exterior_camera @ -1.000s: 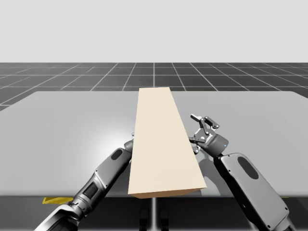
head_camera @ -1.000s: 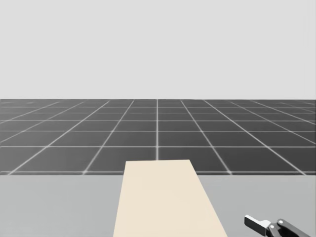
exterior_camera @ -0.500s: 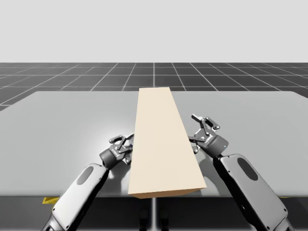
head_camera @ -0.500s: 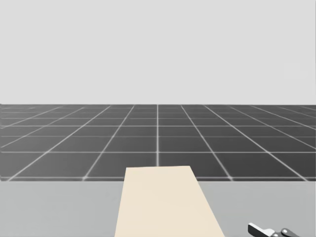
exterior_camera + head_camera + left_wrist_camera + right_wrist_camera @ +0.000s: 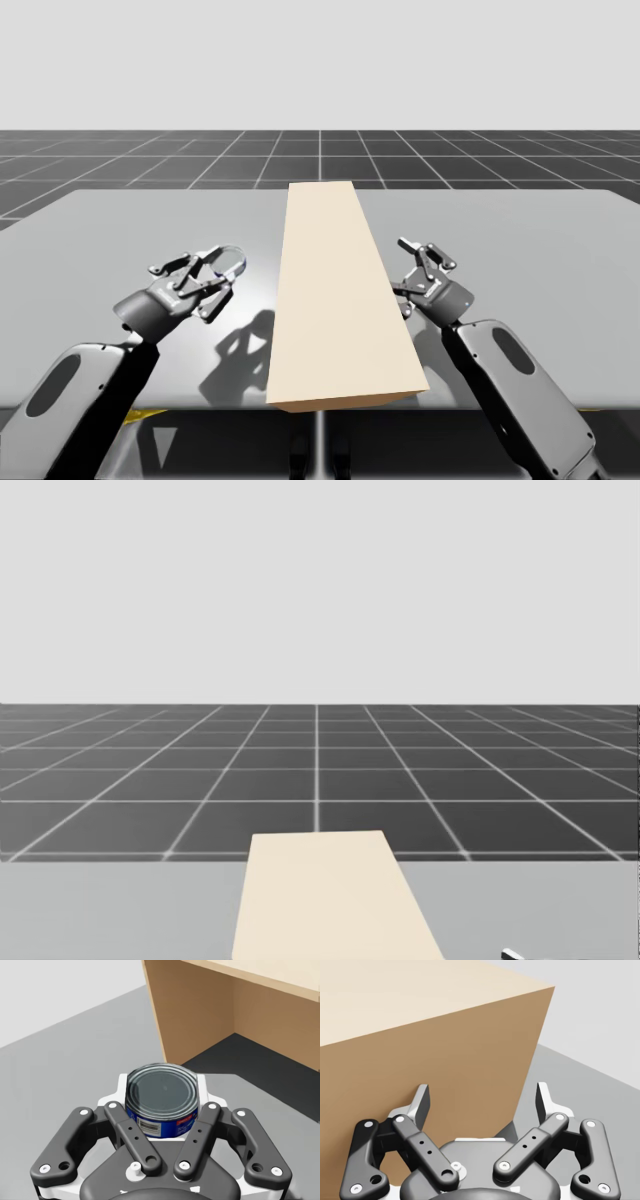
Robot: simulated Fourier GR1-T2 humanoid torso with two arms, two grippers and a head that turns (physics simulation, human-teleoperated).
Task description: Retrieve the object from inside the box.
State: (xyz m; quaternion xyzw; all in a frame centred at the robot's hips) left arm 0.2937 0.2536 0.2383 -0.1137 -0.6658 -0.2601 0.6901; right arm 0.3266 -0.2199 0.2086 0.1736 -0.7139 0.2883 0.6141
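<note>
While my left gripper point(image 5: 215, 275) is hovering to the left of the tan box point(image 5: 335, 300), raised off the grey table point(image 5: 120, 230) and casting a shadow on it, it is clamping a short blue-labelled can point(image 5: 162, 1095) between both fingers, one pressing on each side of the round wall. The can is sitting outside the box, apart from its open side, with a flat end facing my wrist. I am judging it to be rigid metal, fairly weighty if full, with a smooth wall that could slip or twist. Gripping across the middle of that wall, just under the rim, is looking like the safest hold, and a firm squeeze should not crush it. To the right of the box, my right gripper point(image 5: 408, 268) is standing spread wide and carrying nothing, one finger just beside the box's side wall.
</note>
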